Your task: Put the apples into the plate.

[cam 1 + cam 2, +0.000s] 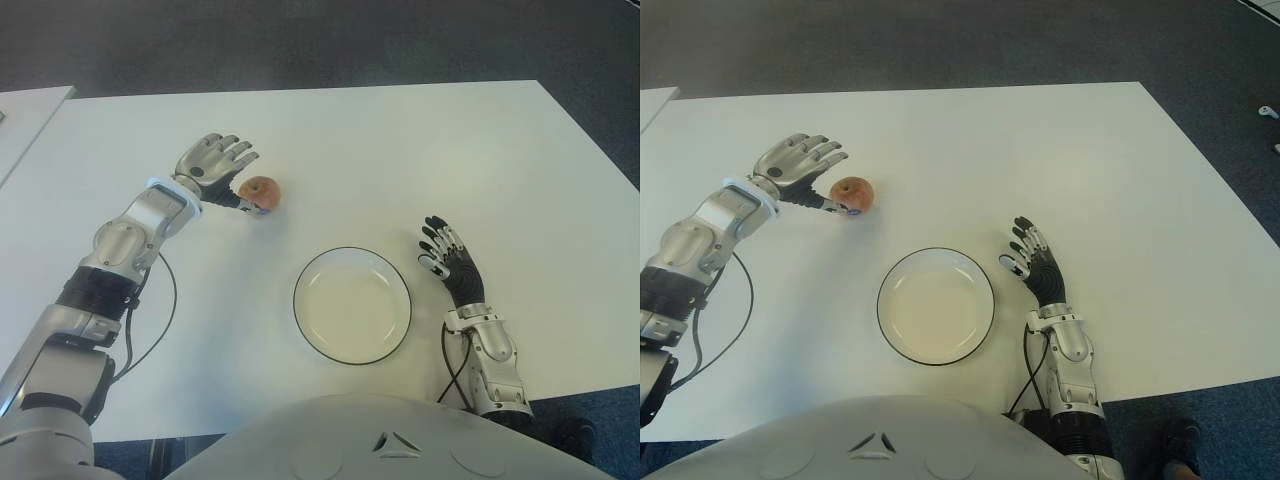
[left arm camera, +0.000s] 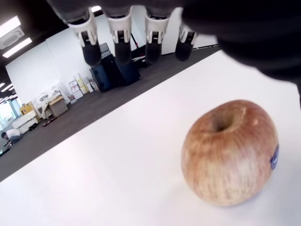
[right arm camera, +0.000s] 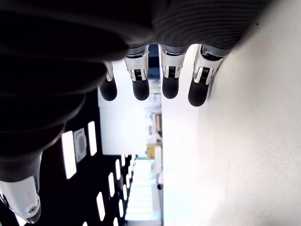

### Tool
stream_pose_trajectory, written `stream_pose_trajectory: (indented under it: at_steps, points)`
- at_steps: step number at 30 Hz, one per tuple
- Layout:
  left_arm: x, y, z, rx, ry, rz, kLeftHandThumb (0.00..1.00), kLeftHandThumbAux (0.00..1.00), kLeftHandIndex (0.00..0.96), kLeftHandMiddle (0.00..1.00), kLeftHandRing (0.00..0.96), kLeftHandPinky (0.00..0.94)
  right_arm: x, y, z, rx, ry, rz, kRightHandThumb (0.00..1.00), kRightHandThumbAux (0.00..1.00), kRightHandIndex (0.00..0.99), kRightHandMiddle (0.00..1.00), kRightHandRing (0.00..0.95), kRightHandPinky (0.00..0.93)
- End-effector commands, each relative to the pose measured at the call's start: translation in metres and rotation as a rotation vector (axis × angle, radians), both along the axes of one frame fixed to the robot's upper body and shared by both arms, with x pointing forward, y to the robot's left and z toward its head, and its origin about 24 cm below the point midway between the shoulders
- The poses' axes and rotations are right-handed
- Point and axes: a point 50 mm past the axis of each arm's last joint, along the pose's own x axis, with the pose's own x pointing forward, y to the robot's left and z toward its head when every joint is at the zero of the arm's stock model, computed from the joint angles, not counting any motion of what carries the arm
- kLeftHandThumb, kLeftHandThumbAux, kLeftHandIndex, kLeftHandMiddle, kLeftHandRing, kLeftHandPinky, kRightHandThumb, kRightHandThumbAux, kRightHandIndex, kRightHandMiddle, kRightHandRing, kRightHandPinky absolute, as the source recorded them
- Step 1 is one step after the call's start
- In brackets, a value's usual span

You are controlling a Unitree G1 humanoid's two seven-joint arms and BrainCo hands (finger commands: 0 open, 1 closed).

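Note:
A reddish-yellow apple (image 1: 261,191) stands on the white table (image 1: 400,150), left of centre and beyond the plate. My left hand (image 1: 215,165) is open right beside it on its left, fingers spread above the table and the thumb reaching toward the apple's near side. The left wrist view shows the apple (image 2: 229,153) upright, stem dimple up, with nothing wrapped around it. The white plate (image 1: 306,325) with a dark rim holds nothing and sits near the table's front. My right hand (image 1: 447,255) shows open just right of the plate.
A second white table edge (image 1: 25,110) shows at the far left. Dark carpet (image 1: 320,40) lies beyond the table's far edge. A black cable (image 1: 165,305) loops from my left forearm over the table.

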Motion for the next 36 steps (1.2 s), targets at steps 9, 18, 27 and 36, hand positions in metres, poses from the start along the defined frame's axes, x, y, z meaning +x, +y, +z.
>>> stream_pose_trajectory:
  at_steps: [9,18,27,36]
  points:
    - [0.008,0.008,-0.025,0.025,0.096,0.034,0.293,0.227,0.000,0.000,0.000,0.022,-0.024,-0.002,-0.024,0.004,0.152,-0.042,0.154,0.636,0.079,0.088,0.074,0.124]
    - [0.007,0.008,-0.040,0.002,0.155,0.050,0.295,0.233,0.000,0.000,0.000,0.033,-0.026,-0.004,-0.024,0.002,0.156,-0.045,0.152,0.635,0.078,0.091,0.076,0.113]
    - [0.007,0.006,-0.048,-0.032,0.185,0.070,0.303,0.235,0.000,0.000,0.000,0.026,-0.027,-0.005,-0.024,0.006,0.153,-0.052,0.159,0.625,0.079,0.087,0.064,0.091]
    - [0.008,0.006,-0.055,-0.030,0.198,0.086,0.307,0.224,0.000,0.000,0.000,0.009,-0.028,-0.005,-0.023,0.008,0.149,-0.052,0.190,0.627,0.084,0.087,0.059,0.088]
